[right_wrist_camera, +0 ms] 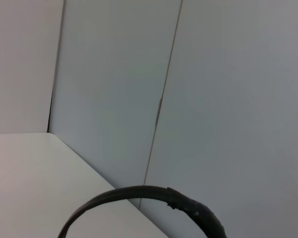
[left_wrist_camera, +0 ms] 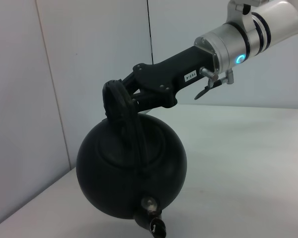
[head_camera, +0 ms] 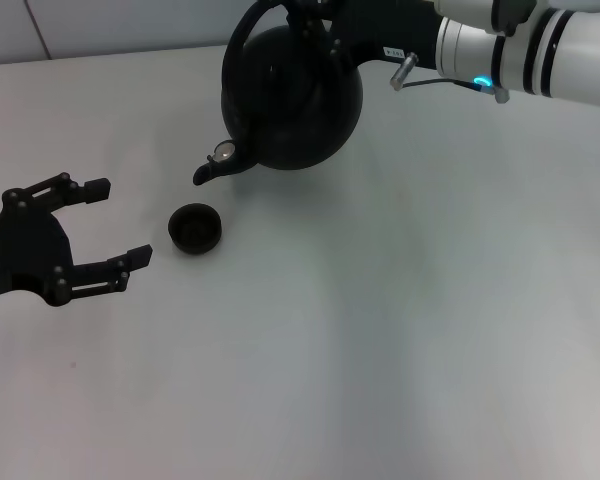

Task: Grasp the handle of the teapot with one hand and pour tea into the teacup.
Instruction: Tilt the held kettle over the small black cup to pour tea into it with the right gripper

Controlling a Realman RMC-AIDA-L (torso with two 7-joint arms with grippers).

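Observation:
The glossy black teapot [head_camera: 292, 100] hangs tilted above the table, its spout [head_camera: 212, 172] pointing down toward the small dark teacup [head_camera: 195, 228]. My right gripper [head_camera: 305, 18] is shut on the arched handle [head_camera: 248, 25] at the top. In the left wrist view the teapot [left_wrist_camera: 131, 173] hangs from the handle [left_wrist_camera: 120, 106], which the right gripper [left_wrist_camera: 134, 99] holds. The handle arc shows in the right wrist view [right_wrist_camera: 139, 196]. My left gripper [head_camera: 120, 225] is open and empty, just left of the teacup.
The white table [head_camera: 400, 330] stretches around the cup. Pale wall panels [left_wrist_camera: 89, 59] stand behind the table's far edge. The white right forearm [head_camera: 540, 50] reaches in from the upper right.

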